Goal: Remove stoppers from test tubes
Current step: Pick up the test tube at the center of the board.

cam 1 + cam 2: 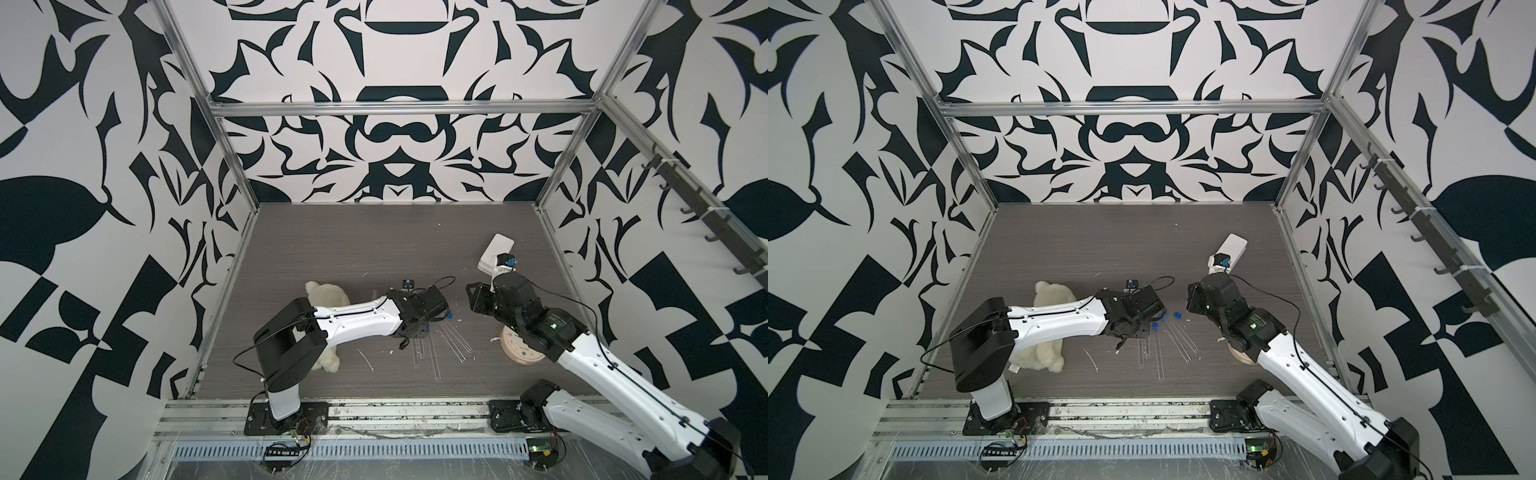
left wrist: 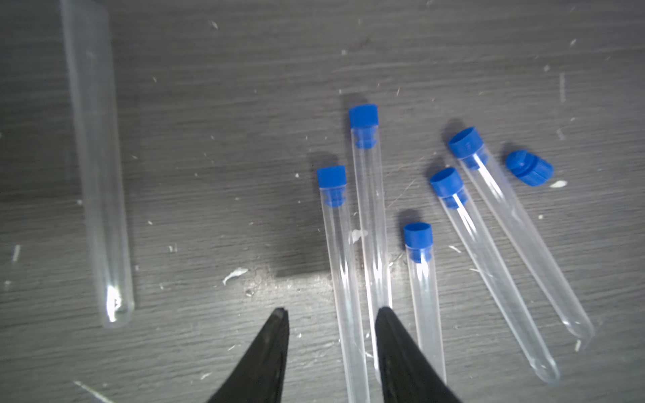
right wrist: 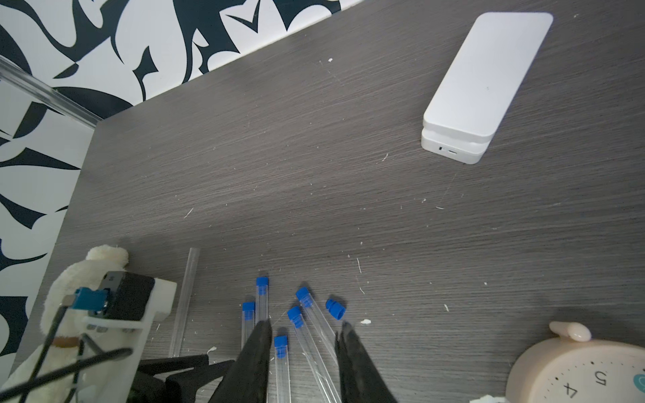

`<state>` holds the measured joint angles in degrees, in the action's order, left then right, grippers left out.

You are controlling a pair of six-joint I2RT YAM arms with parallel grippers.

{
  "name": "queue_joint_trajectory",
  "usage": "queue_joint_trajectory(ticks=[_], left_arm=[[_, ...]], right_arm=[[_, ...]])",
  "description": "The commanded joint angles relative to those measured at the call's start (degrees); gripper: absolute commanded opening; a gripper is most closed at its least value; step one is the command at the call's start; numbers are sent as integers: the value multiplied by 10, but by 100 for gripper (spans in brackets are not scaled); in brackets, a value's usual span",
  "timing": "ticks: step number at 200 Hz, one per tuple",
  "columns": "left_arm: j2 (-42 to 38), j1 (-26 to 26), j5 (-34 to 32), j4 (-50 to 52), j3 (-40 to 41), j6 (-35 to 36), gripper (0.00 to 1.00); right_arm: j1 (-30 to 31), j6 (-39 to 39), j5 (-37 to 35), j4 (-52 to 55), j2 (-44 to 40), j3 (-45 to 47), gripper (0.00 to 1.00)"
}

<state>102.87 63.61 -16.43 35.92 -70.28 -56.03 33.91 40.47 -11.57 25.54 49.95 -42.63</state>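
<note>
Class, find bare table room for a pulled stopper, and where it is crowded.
Free: the wide stretch between white box, back wall and plush toy; the strip between empty tube and capped tubes. Crowded: around those tubes and the loose stopper.

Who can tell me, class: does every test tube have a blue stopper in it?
No: the tube lying apart is open, and one stopper lies loose on the table.

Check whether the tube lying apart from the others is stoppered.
Unstoppered: the lone tube has no blue cap; a loose stopper lies apart.
</note>
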Motion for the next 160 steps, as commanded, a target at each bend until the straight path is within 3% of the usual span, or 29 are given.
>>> queue_joint_trajectory(ticks=[1,70,160], left_arm=[[16,-1,21,17,-17,-4,45],[29,-1,32,13,-7,-8,38],[60,-2,45,6,-20,-4,37]], right_arm=[[2,4,0,-9,1,-2,33],[2,3,24,-19,1,12,33],[3,2,42,-24,2,4,32]])
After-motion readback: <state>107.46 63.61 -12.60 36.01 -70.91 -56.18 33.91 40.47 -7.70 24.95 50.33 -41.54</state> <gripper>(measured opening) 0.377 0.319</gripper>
